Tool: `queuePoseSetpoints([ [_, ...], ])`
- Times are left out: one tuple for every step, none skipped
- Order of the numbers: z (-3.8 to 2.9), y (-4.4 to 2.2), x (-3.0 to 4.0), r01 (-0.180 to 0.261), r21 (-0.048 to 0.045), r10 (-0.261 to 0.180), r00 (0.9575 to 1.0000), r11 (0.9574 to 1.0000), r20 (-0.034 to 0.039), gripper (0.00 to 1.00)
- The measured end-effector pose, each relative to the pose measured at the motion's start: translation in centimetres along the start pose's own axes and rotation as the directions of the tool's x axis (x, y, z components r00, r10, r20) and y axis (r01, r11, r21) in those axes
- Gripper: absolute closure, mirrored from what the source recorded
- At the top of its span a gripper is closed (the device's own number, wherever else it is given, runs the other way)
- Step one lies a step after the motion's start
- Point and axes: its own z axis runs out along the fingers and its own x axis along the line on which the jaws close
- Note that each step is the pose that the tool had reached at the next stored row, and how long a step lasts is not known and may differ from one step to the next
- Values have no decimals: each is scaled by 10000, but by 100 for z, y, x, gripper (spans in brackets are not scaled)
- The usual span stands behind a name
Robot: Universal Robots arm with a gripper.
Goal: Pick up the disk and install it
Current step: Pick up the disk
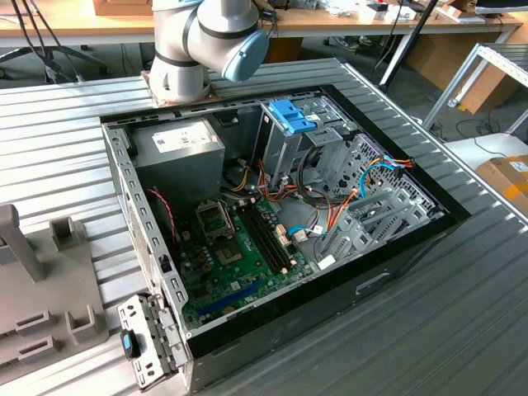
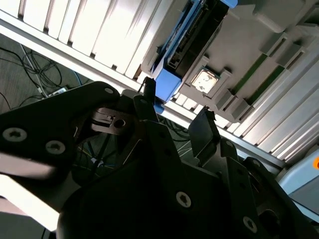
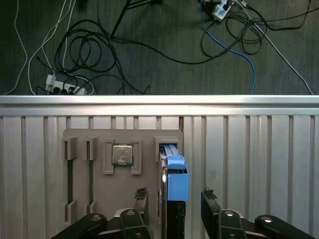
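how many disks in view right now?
1. The disk stands on edge in the grey holder's slot, beside the chip, between the fingers of the open tool, touching neither. The drive cage may hide another.

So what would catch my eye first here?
Probably the opened computer case on the ribbed metal table in the exterior view, green circuit board exposed. In the first wrist view, the open tool lines up over the blue-edged disk, standing on edge in a grey holder beside a square chip.
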Motion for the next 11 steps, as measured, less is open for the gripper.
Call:
queuePoseSetpoints([
  [22,0,0,0,-2,0,10000,10000,-1,46],
  [38,0,1,0,-3,0,10000,10000,-2,46],
  [40,0,1,0,-6,0,10000,10000,-2,46],
  [41,1,1,-1,-6,1,10000,10000,-3,46],
  [43,1,1,0,-4,0,10000,10000,-2,46],
  [44,1,1,0,-3,0,10000,10000,-2,46],
  [49,1,1,0,-4,0,10000,10000,-2,46],
  [54,1,1,0,-4,0,10000,10000,-2,46],
  [55,1,1,0,-4,0,10000,10000,-2,46],
  [55,1,1,0,-3,0,10000,10000,-2,46],
  [57,1,1,0,-3,0,10000,10000,-2,46],
])
